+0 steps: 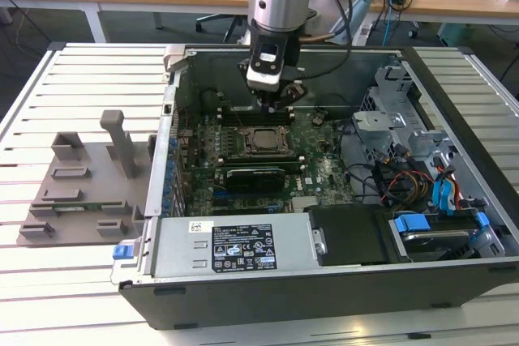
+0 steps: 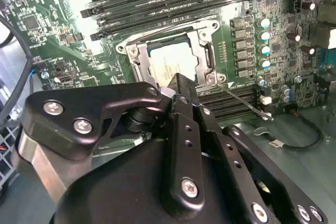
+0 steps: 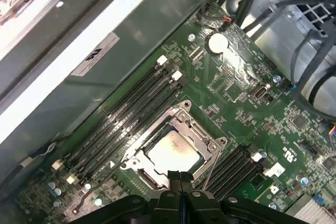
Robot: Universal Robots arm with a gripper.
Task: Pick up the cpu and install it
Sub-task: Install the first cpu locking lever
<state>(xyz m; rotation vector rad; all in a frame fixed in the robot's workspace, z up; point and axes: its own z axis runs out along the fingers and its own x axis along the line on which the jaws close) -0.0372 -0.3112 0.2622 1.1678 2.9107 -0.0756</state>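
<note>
On the exterior view's left, the grey plastic tray (image 1: 81,192) with upright posts lies on the slatted counter (image 1: 73,79), just beside the open computer case (image 1: 454,224). Toward the middle, my gripper (image 1: 280,99) hangs inside the case above the green motherboard (image 1: 324,172), near the memory slots (image 1: 255,111). My fingers (image 3: 178,192) are pressed together with nothing between them. The cpu (image 3: 173,152) sits in the silver socket frame (image 3: 207,145), its pale metal top showing in both wrist views (image 2: 173,62). On the right, blue cables (image 1: 446,192) and a drive bay (image 1: 430,237) fill the case's corner.
</note>
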